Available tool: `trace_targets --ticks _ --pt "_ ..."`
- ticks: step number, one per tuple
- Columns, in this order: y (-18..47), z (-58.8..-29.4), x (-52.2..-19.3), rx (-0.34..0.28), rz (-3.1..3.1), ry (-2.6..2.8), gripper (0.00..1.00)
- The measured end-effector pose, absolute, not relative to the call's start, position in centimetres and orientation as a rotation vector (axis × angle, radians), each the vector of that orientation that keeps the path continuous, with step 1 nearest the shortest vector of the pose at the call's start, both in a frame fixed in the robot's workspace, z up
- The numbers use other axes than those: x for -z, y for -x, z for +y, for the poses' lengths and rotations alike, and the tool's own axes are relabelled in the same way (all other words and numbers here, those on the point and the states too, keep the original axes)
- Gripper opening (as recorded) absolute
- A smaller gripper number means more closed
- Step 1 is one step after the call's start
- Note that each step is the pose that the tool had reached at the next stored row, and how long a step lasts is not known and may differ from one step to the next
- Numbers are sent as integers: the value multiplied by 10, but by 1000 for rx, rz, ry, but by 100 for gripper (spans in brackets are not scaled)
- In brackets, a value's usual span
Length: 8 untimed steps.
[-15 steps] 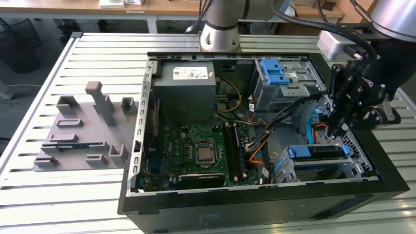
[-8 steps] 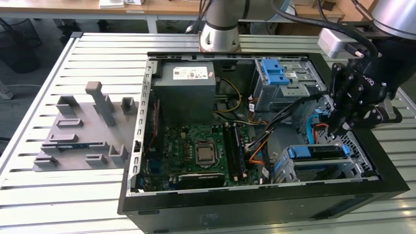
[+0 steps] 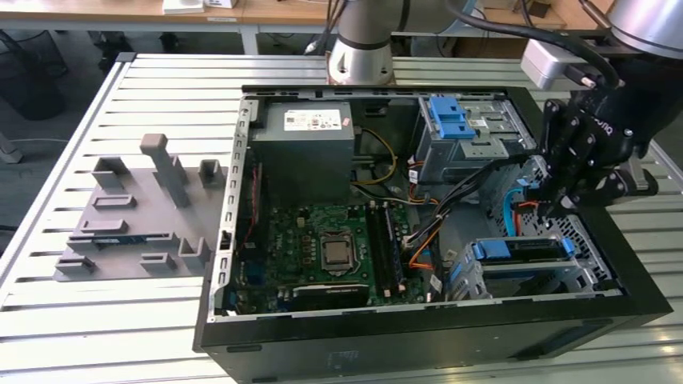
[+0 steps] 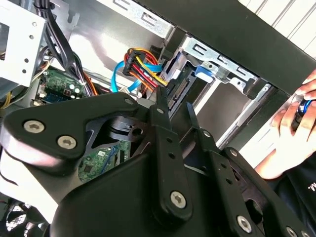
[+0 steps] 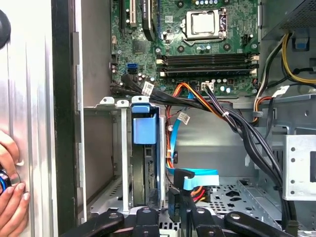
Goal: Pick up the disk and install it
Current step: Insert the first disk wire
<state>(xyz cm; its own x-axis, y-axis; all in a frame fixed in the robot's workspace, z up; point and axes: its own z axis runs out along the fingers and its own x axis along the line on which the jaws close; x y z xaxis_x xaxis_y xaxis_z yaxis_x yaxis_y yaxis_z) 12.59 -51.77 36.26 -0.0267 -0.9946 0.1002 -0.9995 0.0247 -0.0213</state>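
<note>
The disk (image 3: 517,250), in its blue carrier, sits in the metal cage at the corner of the open computer case (image 3: 427,336) on the exterior view's right. In the first wrist view the disk (image 5: 146,148) stands on edge in that cage slot, blue tab outward. My gripper (image 3: 549,210) hangs over the case beside the cage, apart from the disk. In both wrist views my gripper (image 4: 175,101) (image 5: 181,205) is open by a narrow gap and holds nothing. It points at the blue data cable (image 5: 197,178) and the coloured power wires (image 4: 145,69).
A person's hand (image 4: 291,123) (image 5: 10,197) rests just outside the case wall. Inside are the motherboard (image 3: 331,248), the grey power supply (image 3: 309,144), a blue-latched upper cage (image 3: 459,128) and black cable bundles (image 5: 237,123). A grey fixture (image 3: 139,216) lies on the exterior view's left.
</note>
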Motion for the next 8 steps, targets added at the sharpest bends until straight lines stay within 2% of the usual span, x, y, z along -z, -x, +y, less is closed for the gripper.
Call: trace_targets --ticks 8 --pt "-126 -511 -361 -165 -2190 -2134 31"
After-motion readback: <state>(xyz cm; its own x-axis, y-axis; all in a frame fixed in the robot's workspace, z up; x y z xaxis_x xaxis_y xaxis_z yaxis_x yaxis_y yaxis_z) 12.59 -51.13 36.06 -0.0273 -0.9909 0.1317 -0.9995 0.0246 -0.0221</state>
